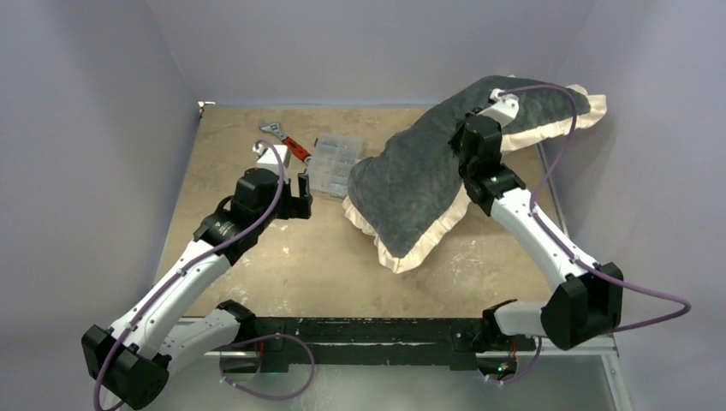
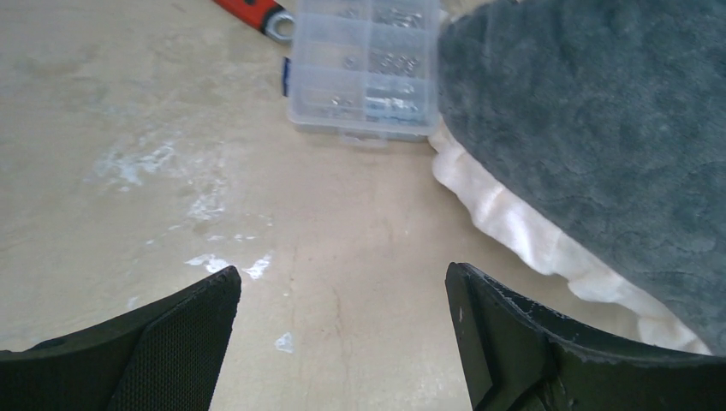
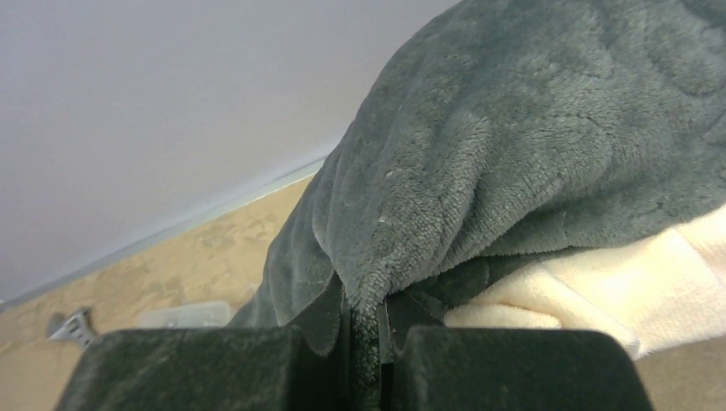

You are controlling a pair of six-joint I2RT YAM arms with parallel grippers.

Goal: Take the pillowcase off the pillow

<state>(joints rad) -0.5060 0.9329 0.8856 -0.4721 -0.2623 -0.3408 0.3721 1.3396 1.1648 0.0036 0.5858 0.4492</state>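
Your right gripper [image 3: 366, 338] has its fingers pressed together on a fold of dark grey plush of the pillowcase [image 1: 419, 184], holding the far right end raised. The near end, edged by the cream frill [image 1: 411, 253], lies on the table [image 1: 282, 265]. Your left gripper [image 2: 342, 287] hangs over bare table, fingers wide apart, beside the frill and near a clear compartment box [image 2: 364, 68].

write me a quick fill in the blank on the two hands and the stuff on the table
1. The right hand is ____ on the pillowcase, pinching its grey plush.
2. The left hand is ____ and holds nothing.
3. The clear box lies between the pillowcase and a red-handled ____.
Missing words: shut; open; wrench
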